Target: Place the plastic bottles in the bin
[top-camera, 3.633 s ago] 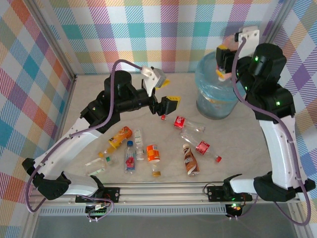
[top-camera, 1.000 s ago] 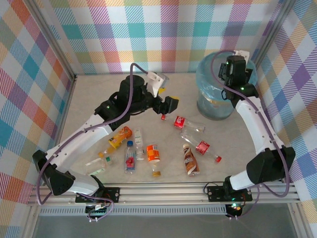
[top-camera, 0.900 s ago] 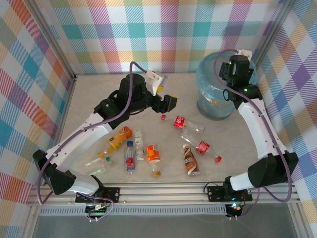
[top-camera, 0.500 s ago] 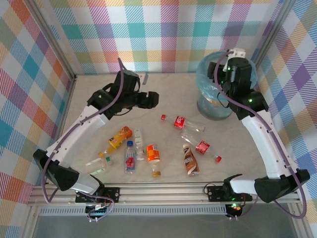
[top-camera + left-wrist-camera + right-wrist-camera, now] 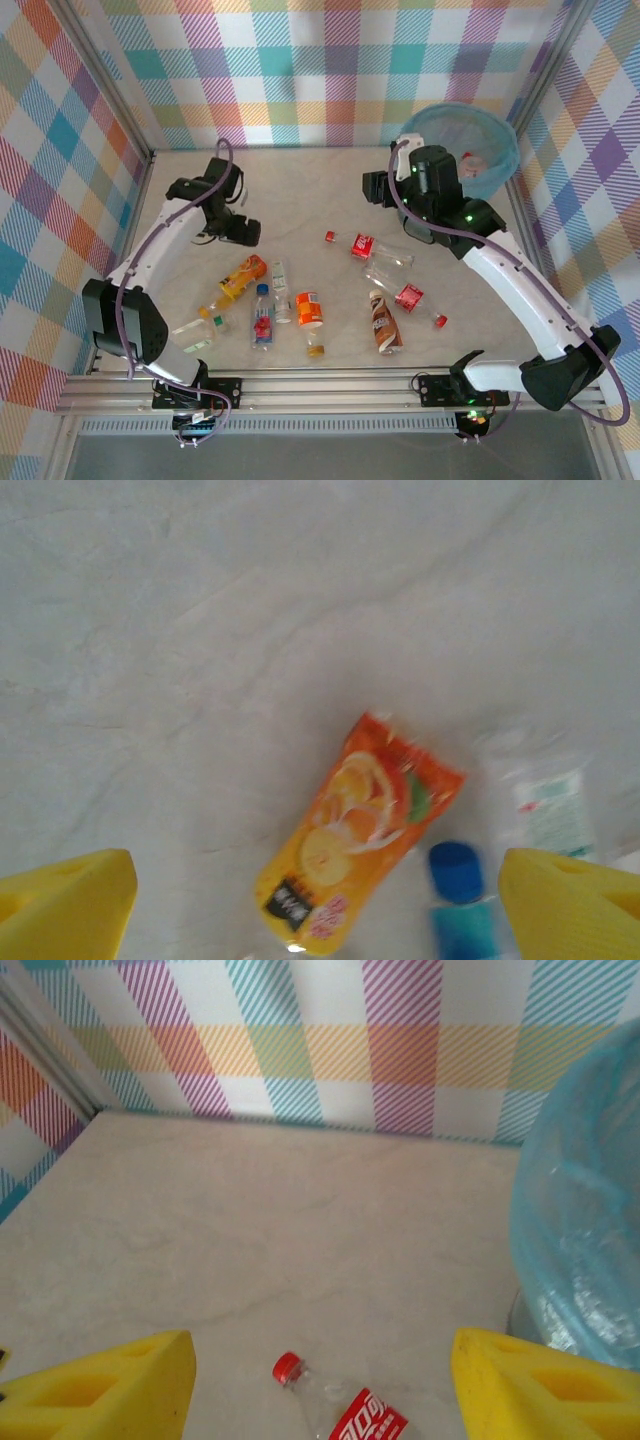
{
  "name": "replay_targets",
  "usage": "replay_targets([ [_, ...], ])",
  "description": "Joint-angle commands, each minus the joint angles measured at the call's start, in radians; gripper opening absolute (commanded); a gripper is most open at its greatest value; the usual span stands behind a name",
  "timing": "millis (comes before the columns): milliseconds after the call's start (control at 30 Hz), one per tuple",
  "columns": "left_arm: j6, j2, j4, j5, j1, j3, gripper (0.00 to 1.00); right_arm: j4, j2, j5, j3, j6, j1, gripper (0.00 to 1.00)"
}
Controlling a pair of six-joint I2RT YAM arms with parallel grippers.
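Top external view: 8 bottles lay on the tabletop, in 2 loose groups at the near middle, the nearest bottle close to the bin (image 5: pixel 455 108) at the far right. The left arm (image 5: pixel 160 235) hung over the left group, its jaws wide apart and empty, just far of the orange bottle (image 5: pixel 243 277). The right arm (image 5: pixel 470 235) reached left from the bin, its jaws also apart and empty, far of the cola bottle (image 5: pixel 360 245).

In the left wrist view the orange bottle (image 5: pixel 350 850) sat between the yellow pads (image 5: pixel 70 895), with a blue-capped bottle (image 5: pixel 455 880) and a clear bottle (image 5: pixel 540 800) just beside it. A descent there could pinch or shove a neighbour, and a round bottle might roll out from closing jaws. In the right wrist view the cola bottle (image 5: pixel 340 1410) lay below the open jaws, with the bin (image 5: pixel 580 1240) near on the right. A careless swing back could knock the bin or catch its loose liner.

The left wrist view was blurred, so labels were unreadable, and the orange bottle's near end was cut off. The cola bottle ran off the lower edge of the right wrist view. The right arm covered part of the bin's mouth. Something red-marked (image 5: pixel 472 160) lay inside, but I cannot tell how many bottles it held.
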Motion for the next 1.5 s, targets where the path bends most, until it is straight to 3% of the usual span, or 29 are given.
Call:
replay_targets([
  [0, 0.268, -0.054, -0.014, -0.005, 0.032, -0.074, 0.94, 0.020, -0.030, -0.067, -0.021, 0.003, 0.005, 0.68],
  [200, 0.553, -0.181, 0.055, 0.182, 0.089, -0.260, 0.94, 0.022, -0.045, -0.119, -0.048, -0.066, 0.005, 0.68],
  [367, 0.674, -0.174, 0.000, 0.163, 0.132, -0.356, 0.94, 0.030, -0.053, -0.126, -0.066, -0.139, 0.005, 0.69],
  [533, 0.668, -0.166, 0.038, 0.221, 0.159, -0.390, 0.94, 0.039, -0.068, -0.140, -0.081, -0.163, 0.005, 0.69],
  [667, 0.658, -0.121, 0.145, 0.153, 0.159, -0.415, 0.89, 0.057, -0.084, -0.141, -0.106, -0.167, 0.004, 0.69],
  [867, 0.661, -0.030, 0.138, 0.188, 0.158, -0.388, 0.84, 0.056, -0.089, -0.132, -0.112, -0.177, 0.005, 0.69],
  [1467, 0.642, 0.047, 0.244, 0.174, 0.158, -0.445, 0.78, 0.051, -0.061, -0.090, -0.099, -0.237, 0.005, 0.70],
])
